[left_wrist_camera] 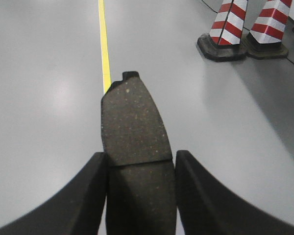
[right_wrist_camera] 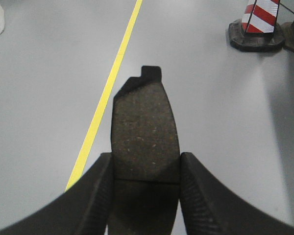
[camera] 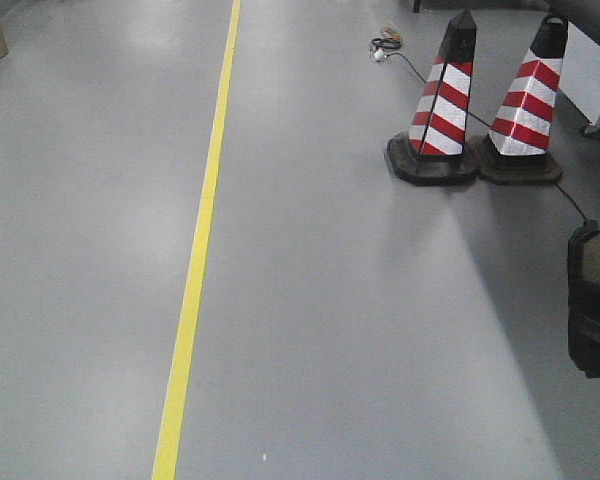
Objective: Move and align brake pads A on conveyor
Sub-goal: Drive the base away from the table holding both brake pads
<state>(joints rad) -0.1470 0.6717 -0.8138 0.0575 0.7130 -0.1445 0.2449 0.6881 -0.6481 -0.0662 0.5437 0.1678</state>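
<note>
Dark-grey left pad (left_wrist_camera: 132,122): clenched in the left jaws, held over the grey floor (left_wrist_camera: 39,98).
Dark-grey right pad (right_wrist_camera: 146,129): clenched likewise in the right jaws.
Around: yellow line (camera: 195,270) running past; striped cones (camera: 442,100) far right.
Front view: right jaws with their pad at the right edge.

Left claw (left_wrist_camera: 140,155), two matte black curved fingers (left_wrist_camera: 71,205), finely ribbed inner faces, right claw (right_wrist_camera: 146,157) alike, tapering tips
</note>
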